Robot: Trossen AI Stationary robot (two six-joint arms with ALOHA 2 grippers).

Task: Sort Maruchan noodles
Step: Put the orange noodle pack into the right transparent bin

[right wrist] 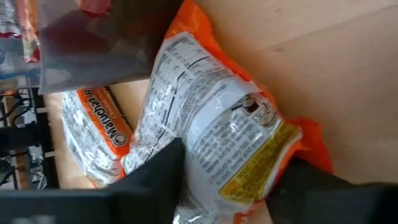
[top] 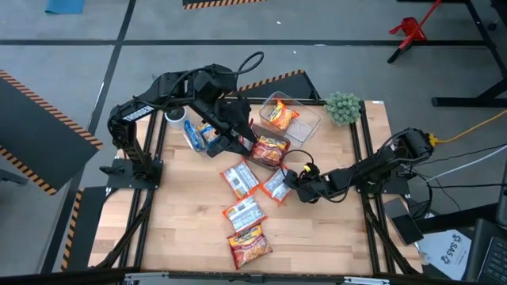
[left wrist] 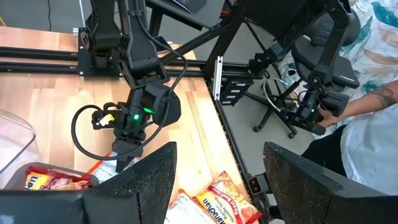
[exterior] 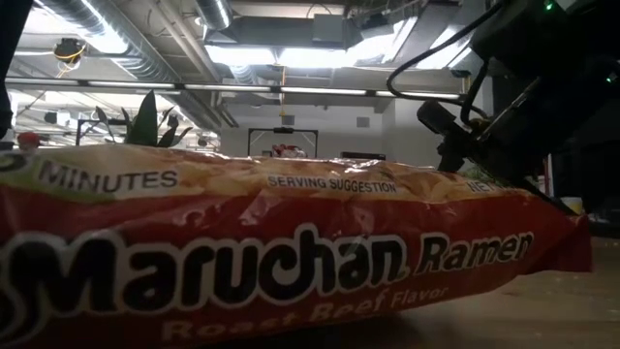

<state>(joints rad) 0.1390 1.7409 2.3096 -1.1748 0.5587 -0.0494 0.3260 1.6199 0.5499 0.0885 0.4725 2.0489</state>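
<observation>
Straddling an orange packet (right wrist: 217,143) mid-counter, the right claw (right wrist: 227,186) is spread; the crinkly wrapper is probably going to slip. The left claw (left wrist: 214,180) is hovering spread near the bins.

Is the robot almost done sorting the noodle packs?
Not yet. One orange packet already lies in the clear bin. Right now the right claw is open around an orange packet on the table, not lifting it yet. The left claw, also open, hovers near a red packet. Three other packets are still loose on the wooden table.
</observation>
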